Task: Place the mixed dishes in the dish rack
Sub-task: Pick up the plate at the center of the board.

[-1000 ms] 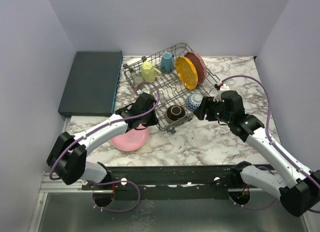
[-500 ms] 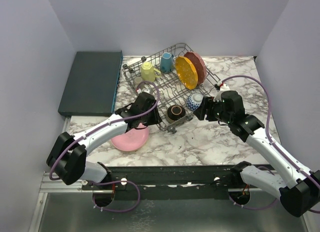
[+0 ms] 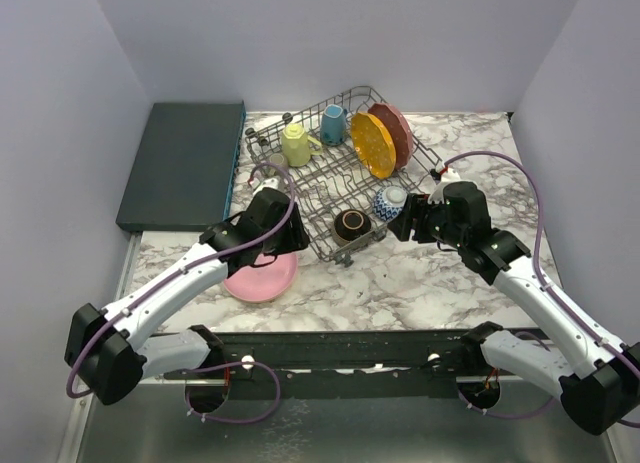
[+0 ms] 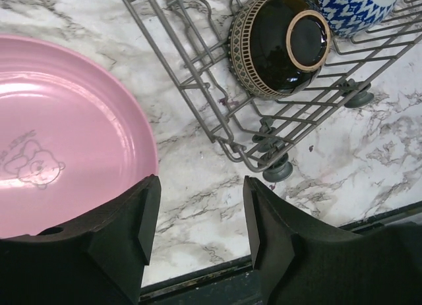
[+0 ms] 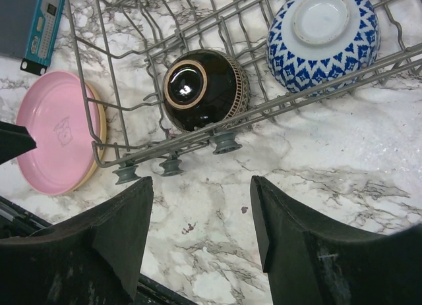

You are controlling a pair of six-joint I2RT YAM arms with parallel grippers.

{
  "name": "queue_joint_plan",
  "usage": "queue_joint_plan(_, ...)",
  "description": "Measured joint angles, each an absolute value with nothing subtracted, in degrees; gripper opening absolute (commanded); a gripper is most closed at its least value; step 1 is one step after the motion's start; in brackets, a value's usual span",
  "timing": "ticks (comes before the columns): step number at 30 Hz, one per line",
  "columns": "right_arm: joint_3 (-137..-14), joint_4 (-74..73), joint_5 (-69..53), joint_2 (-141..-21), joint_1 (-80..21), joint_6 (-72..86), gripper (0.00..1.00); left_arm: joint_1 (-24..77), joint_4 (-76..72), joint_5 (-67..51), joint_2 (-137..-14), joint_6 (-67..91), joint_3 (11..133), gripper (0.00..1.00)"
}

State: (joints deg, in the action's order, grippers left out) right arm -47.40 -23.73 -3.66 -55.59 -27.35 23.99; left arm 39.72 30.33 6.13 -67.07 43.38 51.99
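Note:
The dish rack (image 3: 322,179) holds a yellow mug (image 3: 294,143), a blue mug (image 3: 334,124), an orange plate (image 3: 372,144) and a dark red plate (image 3: 395,131) standing on edge. At its near end lie a brown bowl (image 3: 351,224) (image 4: 280,41) (image 5: 204,87) and a blue-white bowl (image 3: 388,201) (image 5: 323,38). A pink plate (image 3: 262,276) (image 4: 66,140) (image 5: 56,130) lies on the table, on top of a tan plate (image 5: 99,124). My left gripper (image 3: 283,245) (image 4: 201,213) hovers open beside the pink plate's right rim. My right gripper (image 3: 402,226) (image 5: 201,219) is open above bare table, just in front of the rack.
A flat dark teal slab (image 3: 183,163) (image 5: 26,18) lies left of the rack. The rack stands on small round feet (image 4: 277,168) (image 5: 225,141). The table's front edge, with a black rail (image 3: 350,348), runs close under both grippers. Walls close in the sides and back.
My left gripper has opened, and the left arm has drawn back to the left, away from the rack's near corner. The right arm has stayed put.

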Motion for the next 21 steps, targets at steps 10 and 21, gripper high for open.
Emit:
queue_joint_plan(10,-47.4,-23.7,-3.7,-55.6,-27.4,24.0,0.67,39.7,36.2,8.1,-63.3,46.3,48.9,0.59)
queue_joint_plan(21,-47.4,-23.7,-3.7,-55.5,-27.4,24.0,0.67,39.7,36.6,6.8,-68.6,46.8,45.7,0.59)
